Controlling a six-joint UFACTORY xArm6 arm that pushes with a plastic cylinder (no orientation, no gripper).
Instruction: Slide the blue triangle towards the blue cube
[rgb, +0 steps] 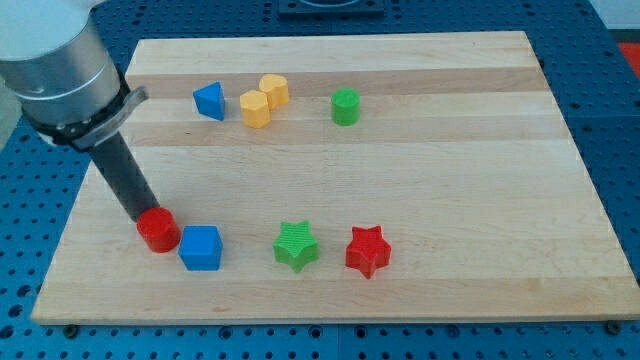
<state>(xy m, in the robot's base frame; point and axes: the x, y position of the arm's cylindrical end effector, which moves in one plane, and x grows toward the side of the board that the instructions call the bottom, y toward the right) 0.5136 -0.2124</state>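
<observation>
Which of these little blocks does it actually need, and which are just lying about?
Needed: blue triangle; blue cube; my tip, beside the red cylinder.

Lying about: two yellow blocks; green cylinder; green star; red star.

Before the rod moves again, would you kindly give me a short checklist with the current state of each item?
1. Blue triangle in view, lying free near the view's top: ok.
2. Blue cube in view, near the view's bottom, almost straight below the triangle: ok.
3. Path between triangle and cube free of other blocks: ok.
4. My tip placed above the triangle, ready to push it down: not ok; it sits at the red cylinder, left of the cube.
5. Tip touching the red cylinder: cannot tell.
6. Yellow blocks apart from the triangle: ok.
</observation>
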